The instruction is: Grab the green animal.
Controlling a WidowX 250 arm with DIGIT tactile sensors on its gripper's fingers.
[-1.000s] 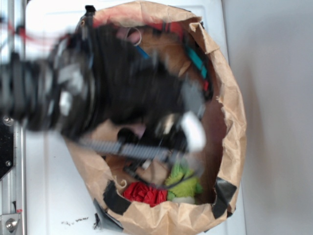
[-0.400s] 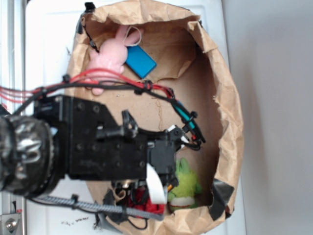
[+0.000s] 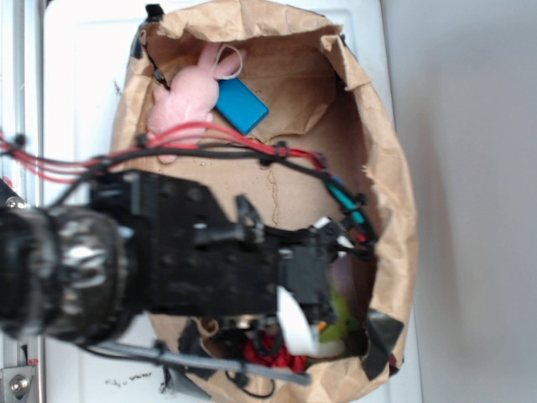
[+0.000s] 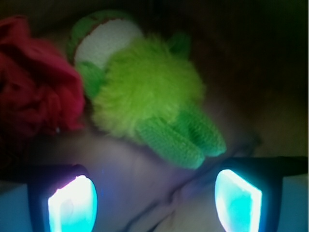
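One short slide has carried my end effector (image 4: 154, 200) over the green animal (image 4: 145, 104).

Left to right in the wrist view: the red fabric lump (image 4: 34, 82) touches the green animal's left side, its ears point toward my spread-apart pads (image 4: 72, 203), nothing between them yet. I judge a descent comes next.

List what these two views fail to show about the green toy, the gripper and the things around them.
- Green toy: the exterior view shows only a sliver; the arm covers the rest.
- Its face: turned away in the wrist view.
- Gripper: fingertips cut off by the wrist view's bottom edge; the arm hides them in the exterior view.
- Red cloth: blurred and cut by the left edge.
- Pink bunny: cables cross its lower body.
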